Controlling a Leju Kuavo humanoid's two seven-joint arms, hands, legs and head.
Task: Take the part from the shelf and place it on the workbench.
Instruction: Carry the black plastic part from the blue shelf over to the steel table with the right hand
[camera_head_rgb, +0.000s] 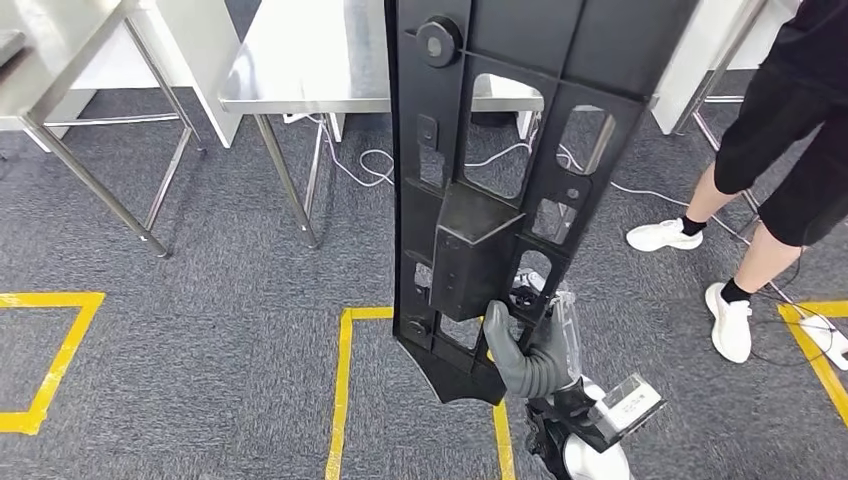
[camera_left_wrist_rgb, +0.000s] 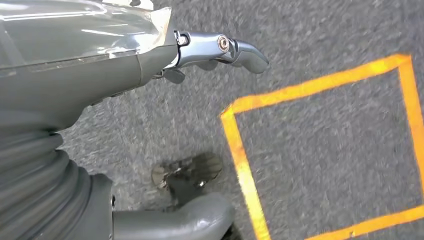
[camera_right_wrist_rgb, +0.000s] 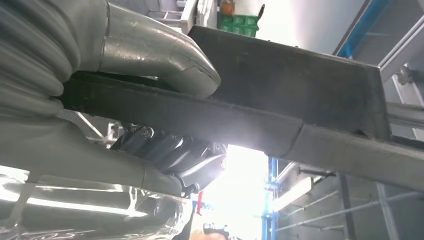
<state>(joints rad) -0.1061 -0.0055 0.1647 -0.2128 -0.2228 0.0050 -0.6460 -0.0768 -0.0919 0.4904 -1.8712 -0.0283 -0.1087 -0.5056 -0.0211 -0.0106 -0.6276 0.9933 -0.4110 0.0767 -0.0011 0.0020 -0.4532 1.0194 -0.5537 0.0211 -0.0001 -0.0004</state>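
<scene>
- The long black plastic panel with cut-out windows and a boxy raised block (camera_head_rgb: 500, 170) is held upright in front of the robot, its lower end gripped by the right hand (camera_head_rgb: 535, 350) and its upper end running out past the top of the head view.
- In the right wrist view the panel's edge (camera_right_wrist_rgb: 240, 120) is seen clamped between the thick grey thumb (camera_right_wrist_rgb: 160, 55) and the darker fingers (camera_right_wrist_rgb: 170, 155).
- The stainless-steel workbench (camera_head_rgb: 310, 70) stands beyond the panel, on thin metal legs.
- Grey carpet (camera_head_rgb: 200, 330) marked with yellow tape squares (camera_head_rgb: 340, 390) lies open on the robot's left.
- A person in white shoes (camera_head_rgb: 730, 320) stands near on the right.
- The left hand (camera_left_wrist_rgb: 150, 50) hangs over the carpet holding nothing, one silver finger (camera_left_wrist_rgb: 225, 50) extended.
</scene>
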